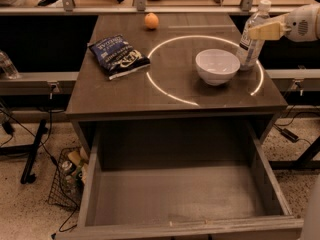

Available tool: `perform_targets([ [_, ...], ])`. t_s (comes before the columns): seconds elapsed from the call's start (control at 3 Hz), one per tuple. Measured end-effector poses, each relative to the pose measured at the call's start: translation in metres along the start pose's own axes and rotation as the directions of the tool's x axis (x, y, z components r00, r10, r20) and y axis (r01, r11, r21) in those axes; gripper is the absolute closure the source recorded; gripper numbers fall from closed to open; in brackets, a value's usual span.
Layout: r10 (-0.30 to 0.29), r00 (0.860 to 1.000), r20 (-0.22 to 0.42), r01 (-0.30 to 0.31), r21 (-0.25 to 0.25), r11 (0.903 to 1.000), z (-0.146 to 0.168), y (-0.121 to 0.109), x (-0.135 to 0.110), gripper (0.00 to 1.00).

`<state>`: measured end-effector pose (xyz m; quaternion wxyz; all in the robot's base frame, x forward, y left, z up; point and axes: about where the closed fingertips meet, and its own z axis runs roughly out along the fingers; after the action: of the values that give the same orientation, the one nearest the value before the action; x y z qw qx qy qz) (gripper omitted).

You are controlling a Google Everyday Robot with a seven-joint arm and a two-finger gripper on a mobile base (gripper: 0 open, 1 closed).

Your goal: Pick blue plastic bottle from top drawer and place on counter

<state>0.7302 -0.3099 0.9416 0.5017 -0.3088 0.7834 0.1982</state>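
Since the bottle (248, 51) stands upright on the counter (125, 89) beside the bowl (217, 66), placing looks done; the gripper (254, 32) sits at its upper body, whether clamped or released I cannot tell.

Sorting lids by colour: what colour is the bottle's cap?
White cap, camera view. The end effector is at the bottle's upper part.
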Motion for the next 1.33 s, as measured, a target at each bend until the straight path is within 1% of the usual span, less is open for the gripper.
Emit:
perform_targets([
  [0.33, 0.003, 1.0, 0.006, -0.003, -0.011, 0.9999, -0.002, -0.001, 0.004, 0.13],
  [0.67, -0.003, 1.0, 0.011, 0.004, -0.026, 0.9997, -0.004, 0.001, 0.003, 0.0],
  [1.0, -0.023, 1.0, 0.015, 0.024, -0.033, 0.9992, -0.01, 0.004, 0.0, 0.0],
  [1.33, -0.066, 0.996, 0.062, 0.067, -0.002, 0.9978, -0.05, 0.003, -0.022, 0.0],
])
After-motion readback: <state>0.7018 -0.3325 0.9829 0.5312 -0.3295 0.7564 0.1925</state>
